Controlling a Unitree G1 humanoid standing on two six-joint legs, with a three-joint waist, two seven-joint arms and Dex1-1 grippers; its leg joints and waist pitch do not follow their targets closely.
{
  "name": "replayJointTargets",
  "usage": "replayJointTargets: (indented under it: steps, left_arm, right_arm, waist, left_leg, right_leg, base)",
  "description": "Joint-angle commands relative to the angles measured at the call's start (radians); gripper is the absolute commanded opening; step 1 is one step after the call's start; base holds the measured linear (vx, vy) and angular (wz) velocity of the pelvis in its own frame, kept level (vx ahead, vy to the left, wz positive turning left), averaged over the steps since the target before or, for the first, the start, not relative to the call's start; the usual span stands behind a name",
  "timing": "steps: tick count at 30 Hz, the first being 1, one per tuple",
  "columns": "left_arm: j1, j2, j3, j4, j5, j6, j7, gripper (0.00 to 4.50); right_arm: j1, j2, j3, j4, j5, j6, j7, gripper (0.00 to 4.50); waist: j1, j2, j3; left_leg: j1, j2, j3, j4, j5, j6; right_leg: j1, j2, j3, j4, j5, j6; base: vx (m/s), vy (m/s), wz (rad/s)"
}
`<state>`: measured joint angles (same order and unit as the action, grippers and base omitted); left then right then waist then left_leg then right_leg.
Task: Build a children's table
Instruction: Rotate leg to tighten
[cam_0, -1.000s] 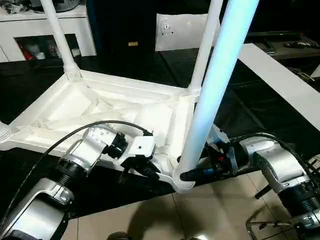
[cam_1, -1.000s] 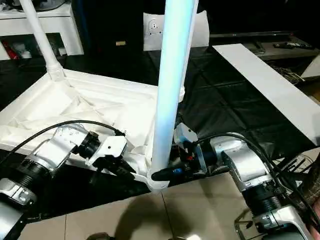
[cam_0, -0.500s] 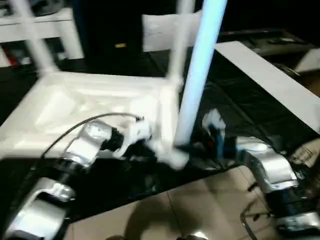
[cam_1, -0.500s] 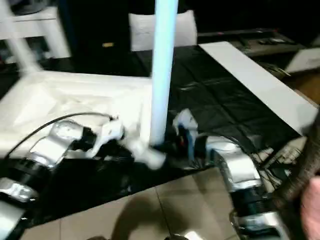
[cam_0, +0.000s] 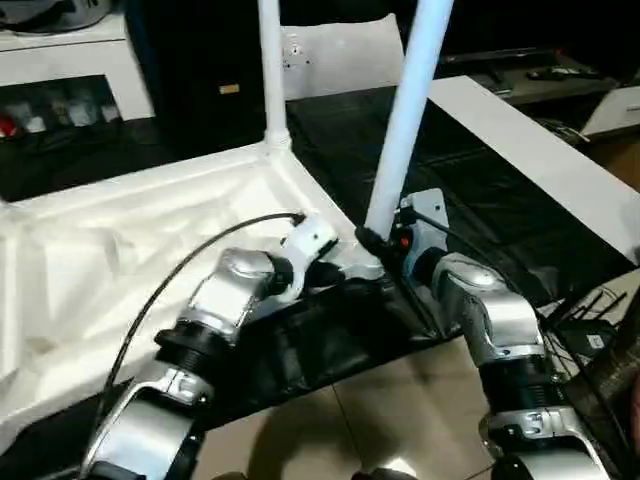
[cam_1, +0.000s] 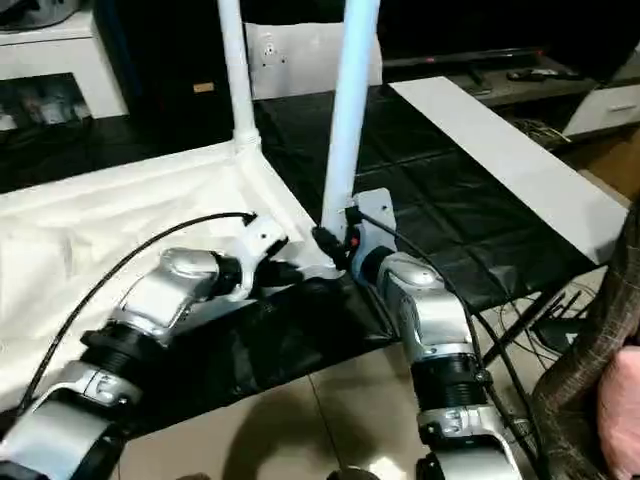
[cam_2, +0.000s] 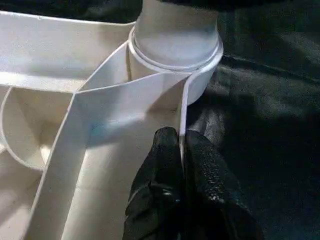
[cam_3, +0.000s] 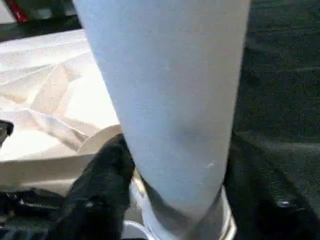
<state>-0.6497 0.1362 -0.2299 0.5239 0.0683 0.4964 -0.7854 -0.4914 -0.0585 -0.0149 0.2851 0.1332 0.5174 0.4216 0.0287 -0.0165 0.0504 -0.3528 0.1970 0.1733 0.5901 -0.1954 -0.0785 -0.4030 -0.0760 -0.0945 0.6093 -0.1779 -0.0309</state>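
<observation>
Leg-seating is the step: my right gripper (cam_1: 338, 243) clasps the near leg (cam_0: 405, 120) at its corner socket (cam_2: 175, 52), my left gripper (cam_2: 181, 150) pinches the tabletop (cam_0: 110, 260) rim. Next, I judge, press the leg home. Tabletop lies upside down on black sheeting (cam_0: 470, 180); white cabinet (cam_0: 70, 50) behind.

A dim room with a black sheet over a table on a tiled floor

Beige floor tiles (cam_0: 330, 430) show below the black sheet (cam_0: 480, 190). A white cabinet (cam_0: 60, 60) stands at the far left corner; a long white board (cam_0: 540, 160) lies along the sheet's right edge.
</observation>
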Motion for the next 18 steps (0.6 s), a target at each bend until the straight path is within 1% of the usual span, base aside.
replayJointTargets:
  steps: [1,5,6,7,9,10,12,14,15,16,17,18]
  left_arm:
    - [-0.038,-0.047,0.023,-0.044,-0.033,-0.013,0.058,0.0]
    - [-0.03,-0.023,0.022,-0.057,-0.031,-0.018,0.043,0.0]
    - [-0.021,-0.003,0.021,-0.066,-0.032,-0.023,0.024,0.0]
    - [-0.012,0.018,0.016,-0.072,-0.031,-0.037,0.001,0.0]
    - [-0.002,0.046,0.013,-0.073,-0.023,-0.046,-0.015,0.0]
    - [0.008,0.072,0.009,-0.073,-0.018,-0.071,-0.036,0.0]
    - [0.013,0.085,0.007,-0.074,-0.017,-0.086,-0.048,0.0]
    - [0.025,0.11,0.009,-0.081,-0.03,-0.105,-0.092,0.0]
    - [0.03,0.124,0.009,-0.081,-0.034,-0.103,-0.11,0.0]
    - [0.033,0.14,0.006,-0.075,-0.033,-0.116,-0.126,0.0]
    - [0.035,0.154,-0.001,-0.069,-0.03,-0.138,-0.142,0.0]
    - [0.038,0.168,-0.01,-0.065,-0.03,-0.165,-0.165,0.0]
  right_arm:
    - [0.028,0.065,0.105,-0.004,0.034,0.031,0.065,3.01]
    - [0.044,0.061,0.095,-0.018,0.025,0.012,0.053,3.34]
    - [0.056,0.043,0.092,-0.03,0.027,-0.004,0.066,3.47]
    - [0.067,0.024,0.088,-0.04,0.027,-0.022,0.079,3.56]
    - [0.08,0.0,0.075,-0.059,0.042,-0.035,0.113,3.66]
    - [0.094,-0.026,0.069,-0.078,0.055,-0.057,0.157,3.75]
    - [0.101,-0.039,0.069,-0.089,0.061,-0.07,0.18,3.98]
    - [0.12,-0.08,0.071,-0.119,0.076,-0.077,0.245,4.06]
    - [0.132,-0.106,0.078,-0.133,0.083,-0.089,0.288,4.13]
    - [0.14,-0.136,0.087,-0.138,0.08,-0.102,0.325,4.2]
    - [0.145,-0.159,0.095,-0.135,0.071,-0.118,0.348,4.3]
    - [0.148,-0.183,0.105,-0.129,0.064,-0.142,0.38,4.42]
  waist:
    - [0.007,0.005,-0.066]
    - [0.008,0.006,-0.066]
    - [0.009,0.009,-0.065]
    - [0.009,0.007,-0.066]
    - [0.009,0.01,-0.066]
    - [0.007,0.013,-0.064]
    - [0.007,0.009,-0.064]
    - [0.008,0.011,-0.064]
    - [0.007,0.013,-0.063]
    - [0.008,0.012,-0.062]
    - [0.008,0.001,-0.062]
    - [0.009,0.008,-0.061]
  left_leg:
    - [-0.003,0.026,-0.008,-0.061,-0.124,0.043]
    - [-0.003,0.027,-0.009,-0.062,-0.127,0.043]
    - [-0.002,0.027,-0.009,-0.062,-0.131,0.042]
    - [-0.003,0.028,-0.009,-0.063,-0.129,0.042]
    - [-0.004,0.027,-0.009,-0.062,-0.129,0.046]
    - [-0.005,0.027,-0.01,-0.063,-0.139,0.05]
    - [-0.008,0.025,-0.008,-0.061,-0.143,0.057]
    - [-0.01,0.025,-0.009,-0.06,-0.133,0.06]
    - [-0.008,0.027,-0.009,-0.06,-0.134,0.06]
    - [-0.007,0.028,-0.008,-0.06,-0.139,0.06]
    - [-0.007,0.028,-0.006,-0.059,-0.145,0.061]
    - [-0.009,0.028,-0.008,-0.06,-0.138,0.062]
  right_leg:
    - [0.064,-0.066,0.056,-0.083,-0.211,-0.172]
    - [0.064,-0.067,0.056,-0.083,-0.211,-0.173]
    - [0.063,-0.068,0.057,-0.082,-0.209,-0.175]
    - [0.064,-0.068,0.058,-0.08,-0.199,-0.177]
    - [0.066,-0.067,0.057,-0.08,-0.185,-0.176]
    - [0.066,-0.067,0.057,-0.082,-0.185,-0.179]
    - [0.069,-0.066,0.057,-0.083,-0.197,-0.175]
    - [0.072,-0.068,0.056,-0.085,-0.216,-0.17]
    - [0.067,-0.067,0.056,-0.084,-0.223,-0.171]
    - [0.067,-0.066,0.055,-0.087,-0.233,-0.168]
    - [0.066,-0.065,0.055,-0.087,-0.245,-0.162]
    - [0.067,-0.067,0.056,-0.085,-0.251,-0.162]
  base:
    - [0.0,0.0,0.0]
    - [0.0,0.0,0.0]
    - [0.0,0.0,0.0]
    - [0.0,0.0,0.0]
    - [0.0,0.0,0.0]
    - [0.0,0.0,0.0]
    - [0.0,0.0,0.0]
    - [0.0,0.0,0.0]
    - [0.0,0.0,0.0]
    - [0.0,0.0,0.0]
    - [0.0,0.0,0.0]
    - [0.0,0.0,0.0]
